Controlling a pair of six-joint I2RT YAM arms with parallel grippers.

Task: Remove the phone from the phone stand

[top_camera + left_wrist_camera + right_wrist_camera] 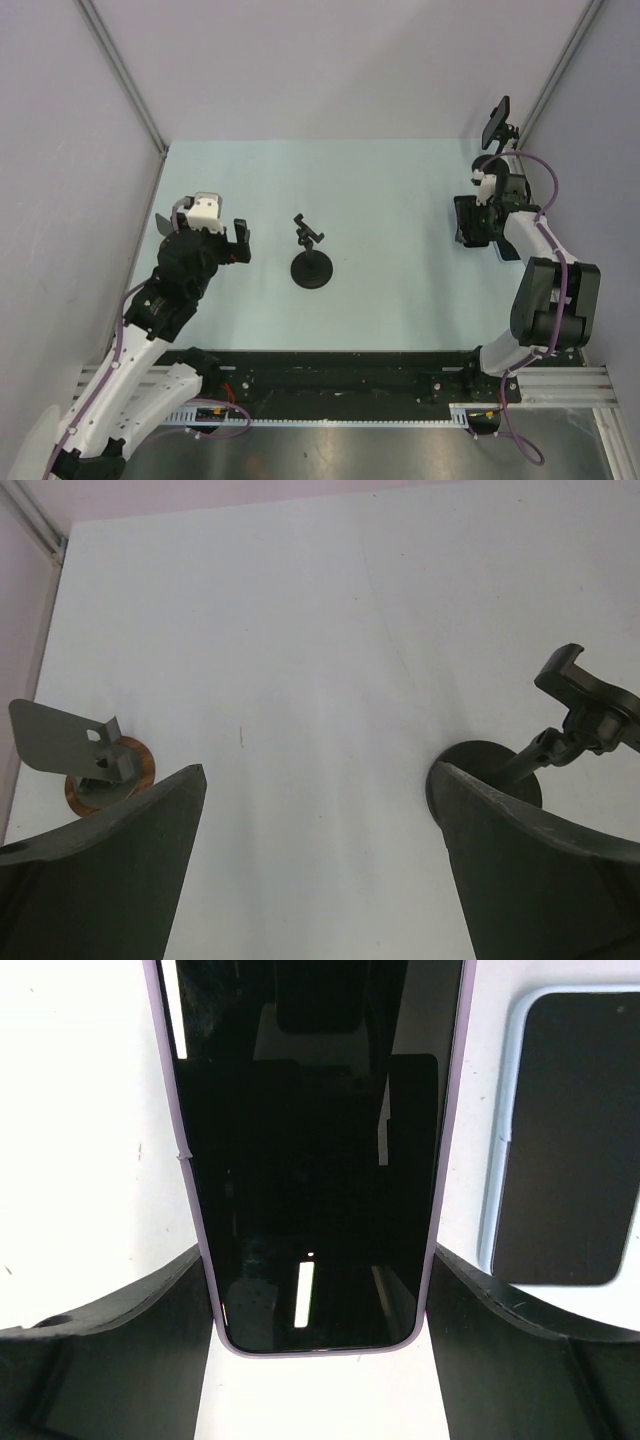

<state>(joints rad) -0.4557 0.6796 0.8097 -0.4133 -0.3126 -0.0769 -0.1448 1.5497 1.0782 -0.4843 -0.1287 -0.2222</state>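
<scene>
The black phone stand (311, 266) stands empty at the table's middle, its clamp open upward; it also shows at the right of the left wrist view (585, 695). A phone in a purple case (310, 1160) lies screen up between my right gripper's fingers (130, 1330), which press on both its long edges. In the top view my right gripper (468, 225) is low over the table at the right, on this phone (463, 222). My left gripper (240, 240) is open and empty, left of the stand (320, 770).
A second phone in a light blue case (565, 1140) lies flat just right of the held one. Another stand with a dark slab on it (497, 125) is at the far right corner, seen only in the top view. Walls enclose three sides.
</scene>
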